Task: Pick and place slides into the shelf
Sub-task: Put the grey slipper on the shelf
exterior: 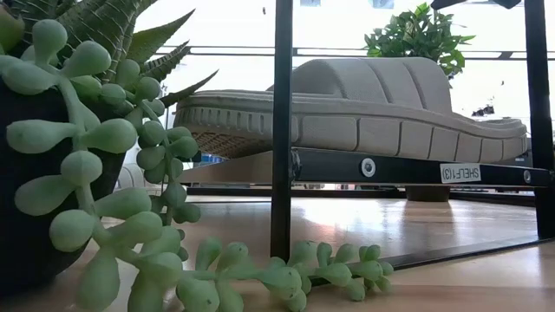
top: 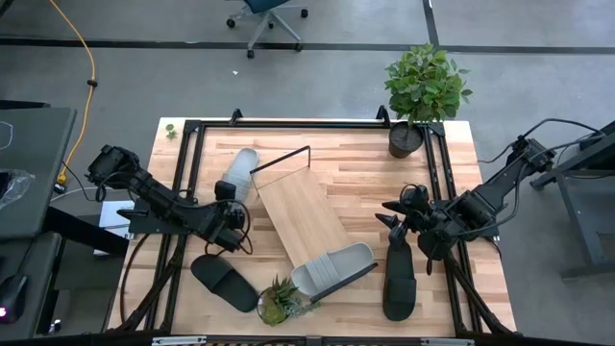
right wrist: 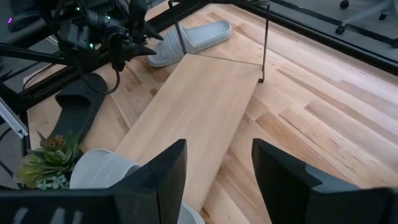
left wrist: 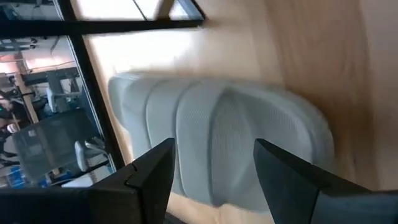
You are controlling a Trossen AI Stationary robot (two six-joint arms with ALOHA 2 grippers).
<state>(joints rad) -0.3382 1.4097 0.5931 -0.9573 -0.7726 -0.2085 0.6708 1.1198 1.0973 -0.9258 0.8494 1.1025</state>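
Observation:
One light grey slide (top: 236, 173) lies on the table left of the shelf's far end. My open left gripper (top: 231, 198) is at that slide's near end, and in the left wrist view its fingers (left wrist: 214, 180) stand over the grey slide (left wrist: 217, 130), spread to less than its width. The shelf (top: 306, 216) lies diagonally across the table. A second grey slide (top: 332, 268) rests on the shelf's near end (exterior: 364, 108). One black slide (top: 223, 283) lies near the left front, another (top: 400, 279) on the right. My open right gripper (top: 390, 216) (right wrist: 217, 180) hovers above the table, just beyond that black slide's far end.
A small succulent pot (top: 279, 303) (exterior: 87, 156) stands at the near edge between the left black slide and the shelf's near end. A potted plant (top: 423, 91) stands at the far right corner. Black frame rails (top: 187, 183) run along the table's sides.

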